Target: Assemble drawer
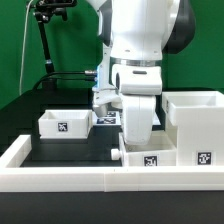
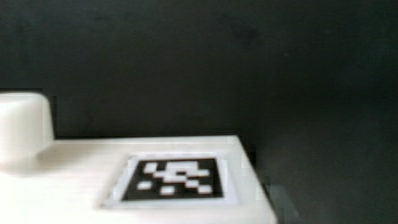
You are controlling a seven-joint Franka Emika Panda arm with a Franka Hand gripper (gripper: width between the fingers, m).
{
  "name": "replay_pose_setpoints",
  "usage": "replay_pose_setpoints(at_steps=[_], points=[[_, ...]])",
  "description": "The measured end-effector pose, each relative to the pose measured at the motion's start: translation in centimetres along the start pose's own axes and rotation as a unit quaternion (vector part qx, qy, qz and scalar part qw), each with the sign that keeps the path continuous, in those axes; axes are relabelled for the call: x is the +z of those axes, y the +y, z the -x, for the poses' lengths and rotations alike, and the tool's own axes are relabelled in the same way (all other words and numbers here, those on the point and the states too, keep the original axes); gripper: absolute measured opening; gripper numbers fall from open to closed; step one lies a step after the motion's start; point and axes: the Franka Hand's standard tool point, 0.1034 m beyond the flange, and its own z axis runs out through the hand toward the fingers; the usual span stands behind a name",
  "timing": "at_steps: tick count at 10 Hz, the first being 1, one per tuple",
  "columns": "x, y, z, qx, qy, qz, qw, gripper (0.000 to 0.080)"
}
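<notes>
Exterior camera faces the arm (image 1: 140, 45); wrist camera looks closely onto a tag (image 2: 175, 178).

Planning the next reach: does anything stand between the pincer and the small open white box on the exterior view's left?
The drawer's knobbed wall does. The pincer hangs low beside the small white box, on its exterior-view right, with that wall and a wide stretch of dark table between them. The arm partly hides the pincer.

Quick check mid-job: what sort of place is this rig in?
Most likely a robotics lab bench: green backdrop, black table, and a white drawer part bearing a printed marker tag.
</notes>
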Motion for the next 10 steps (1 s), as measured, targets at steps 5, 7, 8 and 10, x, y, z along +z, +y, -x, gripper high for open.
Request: replay_pose_setpoints(at_steps=[5,7,8,10], points=[[0.2,-0.2,-1.1,0.060,0.000,-0.001,0.998,0.0042],[0.3,-0.3,-1.4,0.075,0.000,-0.004,0.997,0.0042],[0.3,-0.4,-1.5,0.080,0.000,-0.005,0.997,0.0042],[0.3,-0.4,-1.5,0.080,0.000,-0.005,0.997,0.0042]])
